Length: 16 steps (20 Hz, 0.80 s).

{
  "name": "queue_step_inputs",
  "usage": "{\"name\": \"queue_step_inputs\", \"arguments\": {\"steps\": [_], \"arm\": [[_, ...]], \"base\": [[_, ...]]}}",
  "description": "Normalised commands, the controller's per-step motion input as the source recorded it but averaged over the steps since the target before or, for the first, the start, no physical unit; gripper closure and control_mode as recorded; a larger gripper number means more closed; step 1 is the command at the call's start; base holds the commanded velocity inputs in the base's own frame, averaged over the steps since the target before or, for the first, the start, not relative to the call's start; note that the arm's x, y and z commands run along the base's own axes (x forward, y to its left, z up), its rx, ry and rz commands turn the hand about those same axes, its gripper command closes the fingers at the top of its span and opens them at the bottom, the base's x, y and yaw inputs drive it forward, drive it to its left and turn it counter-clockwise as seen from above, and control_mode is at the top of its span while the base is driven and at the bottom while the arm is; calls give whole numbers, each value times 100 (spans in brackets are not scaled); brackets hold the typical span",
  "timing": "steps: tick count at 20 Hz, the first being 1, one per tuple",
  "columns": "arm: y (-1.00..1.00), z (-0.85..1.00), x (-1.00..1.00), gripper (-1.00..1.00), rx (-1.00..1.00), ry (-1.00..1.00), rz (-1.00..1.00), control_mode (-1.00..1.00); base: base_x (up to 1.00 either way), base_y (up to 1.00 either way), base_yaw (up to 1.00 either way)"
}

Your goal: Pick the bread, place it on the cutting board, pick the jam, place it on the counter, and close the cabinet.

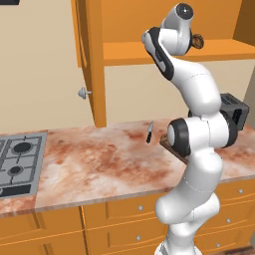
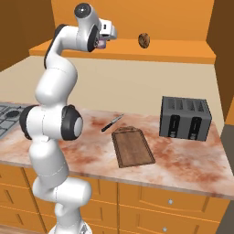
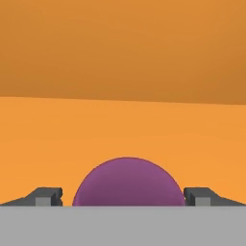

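1. cabinet: open, its orange shelf runs under and ahead of the gripper.
2. counter: well below the gripper, marbled top.
3. cutting board: flat on the counter, far below and to the right of the gripper, nothing on it, so the bread step looks not done.
4. bread: on the shelf, right of the gripper, apart from it.
5. jam: purple dome between the fingertips, right in front of the gripper.
6. Gripper: jaws wide apart, left tip stands clear of the jar's side, right tip is right up against it, holding nothing. Judgement: a straight push forward would bring the jar between the fingers.
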Motion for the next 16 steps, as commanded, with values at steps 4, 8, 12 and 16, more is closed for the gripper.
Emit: {"name": "queue_step_inputs", "arguments": {"steps": [4,8,12,16], "arm": [[0,-6,8,-100,0,0,0,-100],[0,0,6,-100,0,0,0,-100],[0,-1,6,100,0,0,0,-100],[0,0,0,100,0,0,0,-100]], "base": [[0,0,0],[0,0,0],[0,0,0],[0,0,0]]}}
